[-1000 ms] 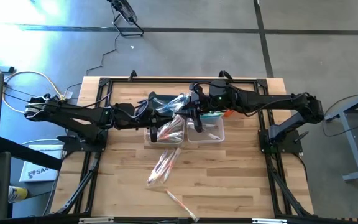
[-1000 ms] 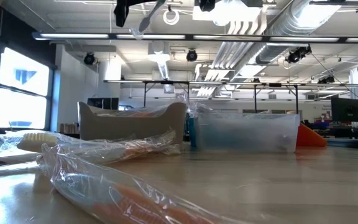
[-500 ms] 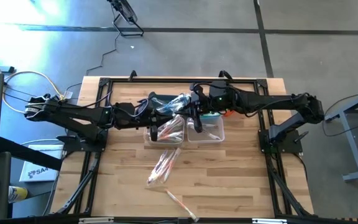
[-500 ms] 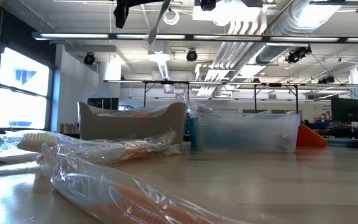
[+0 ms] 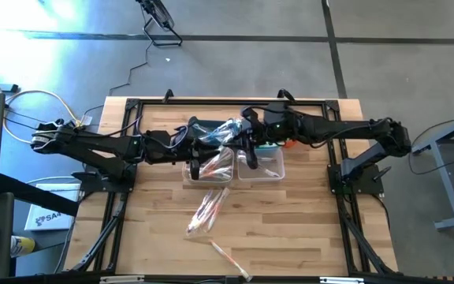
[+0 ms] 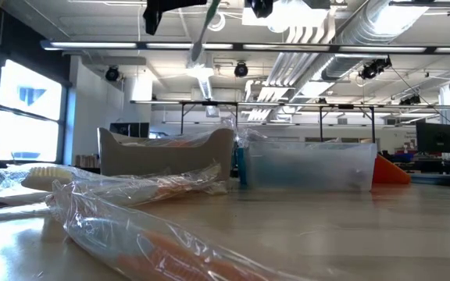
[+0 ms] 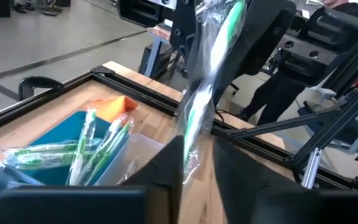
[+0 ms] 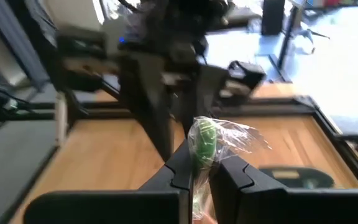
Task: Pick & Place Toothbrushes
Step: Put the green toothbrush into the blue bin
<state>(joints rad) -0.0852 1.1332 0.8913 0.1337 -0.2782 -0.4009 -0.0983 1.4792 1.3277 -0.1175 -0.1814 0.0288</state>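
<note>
A green toothbrush in a clear wrapper hangs high above the bins, between my two grippers. My right gripper is shut on its upper end. My left gripper stands open around its lower end, a gap showing between its fingers. In the high view both grippers meet over the table's middle, the left and the right, with the toothbrush between them. In the low view the toothbrush hangs steeply near the top of the picture. My right gripper pinches the wrapped toothbrush's upper end between its two fingers, coming about level from the table's right side. Crinkled wrapper sticks out beside the fingers. The toothbrush hangs down from the hold, clear of the table. My left gripper has the wrapper's lower end between its open fingers; whether it touches, I cannot tell.
Below the grippers stand a clear bin, a bin with wrapped toothbrushes and a blue bin holding green toothbrushes. More wrapped toothbrushes lie loose on the wooden table toward its near edge. An orange thing lies beside the blue bin.
The toothbrush has tipped from a slant to hanging much steeper: its upper end has stayed at my right gripper while its lower end has swung down. Both arms have kept their places.
</note>
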